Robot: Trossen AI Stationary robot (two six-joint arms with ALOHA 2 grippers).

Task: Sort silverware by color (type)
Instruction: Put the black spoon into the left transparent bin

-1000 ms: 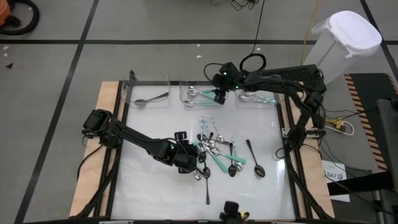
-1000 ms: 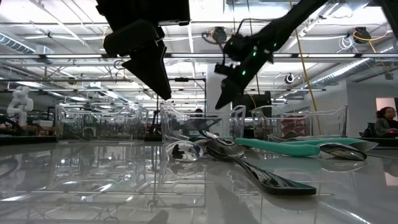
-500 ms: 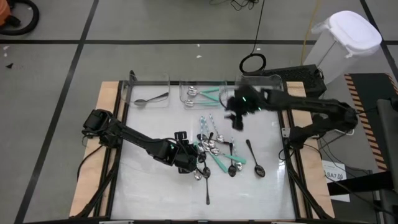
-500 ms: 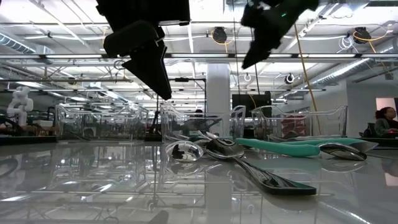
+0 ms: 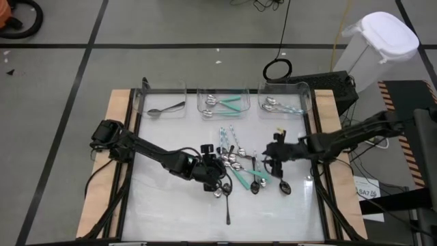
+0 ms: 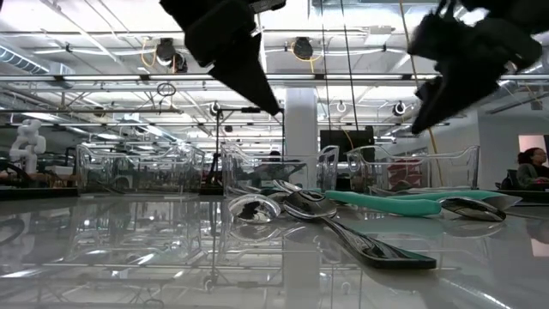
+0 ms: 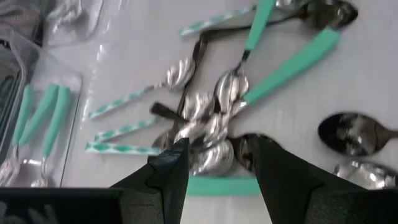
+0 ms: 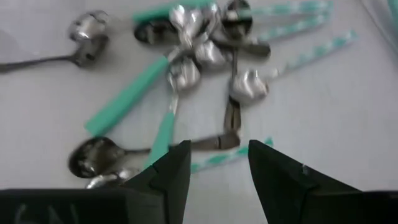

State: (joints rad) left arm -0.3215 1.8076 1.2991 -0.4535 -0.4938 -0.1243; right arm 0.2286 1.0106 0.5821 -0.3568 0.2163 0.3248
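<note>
The right end effector [image 5: 274, 156] hovers with fingers apart and empty beside the spoon pile [image 5: 232, 164] at mid tabletop [image 5: 164, 205]; the left end effector [image 5: 217, 171], also apart and empty, hangs over it. We should pick one loose spoon, since crossed handles and the other arm crowd us.

Grey floor [image 5: 171, 27] crossed by dark lines surrounds the table; a white lidded bin [image 5: 377, 48] stands at two o'clock. Beyond the table: a white pillar [image 6: 301, 129], ceiling lights [image 6: 302, 48] and pipework overhead.
</note>
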